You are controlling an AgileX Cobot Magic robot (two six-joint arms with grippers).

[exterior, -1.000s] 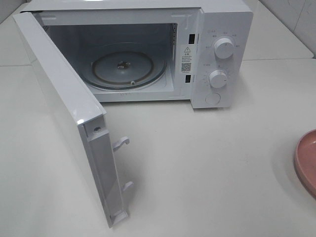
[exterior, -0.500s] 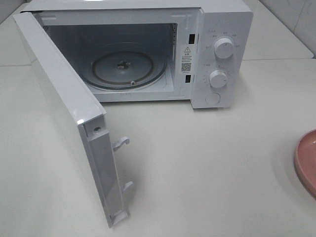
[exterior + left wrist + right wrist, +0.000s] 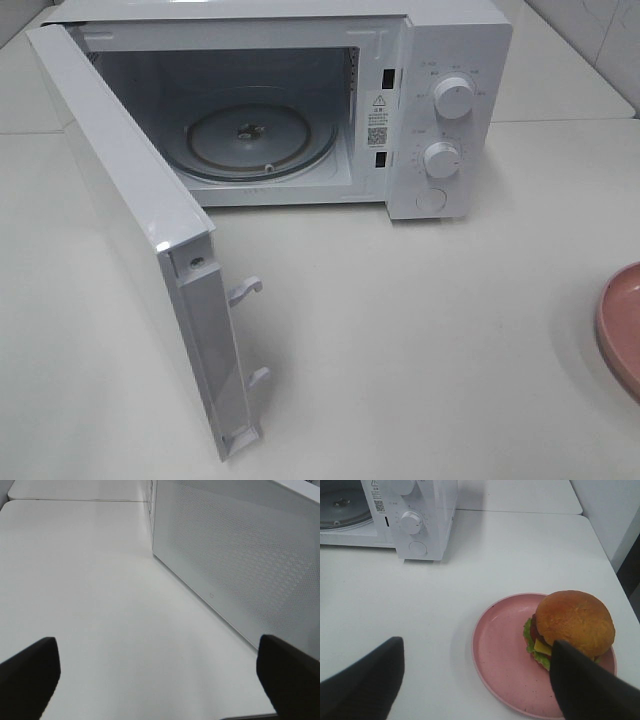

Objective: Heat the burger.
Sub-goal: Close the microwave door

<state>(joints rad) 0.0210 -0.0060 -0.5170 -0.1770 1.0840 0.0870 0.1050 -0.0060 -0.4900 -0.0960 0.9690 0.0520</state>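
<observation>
The burger point(image 3: 575, 620), with a golden-brown bun, green lettuce and a yellow slice, sits on the far side of a pink plate point(image 3: 502, 645) in the right wrist view. My right gripper point(image 3: 475, 690) is open above the near rim of the plate, and one dark finger point(image 3: 590, 685) overlaps the burger's near edge in the picture. Nothing lies between its fingers. My left gripper point(image 3: 160, 680) is wide open and empty over bare table beside the microwave door point(image 3: 240, 555). Neither gripper shows in the exterior high view, and the burger is out of that view.
The white microwave point(image 3: 440, 100) stands at the back with its door point(image 3: 120, 220) swung wide toward the front left. Its glass turntable point(image 3: 262, 140) is bare. Only the plate's rim point(image 3: 622, 330) shows at the right edge of the table.
</observation>
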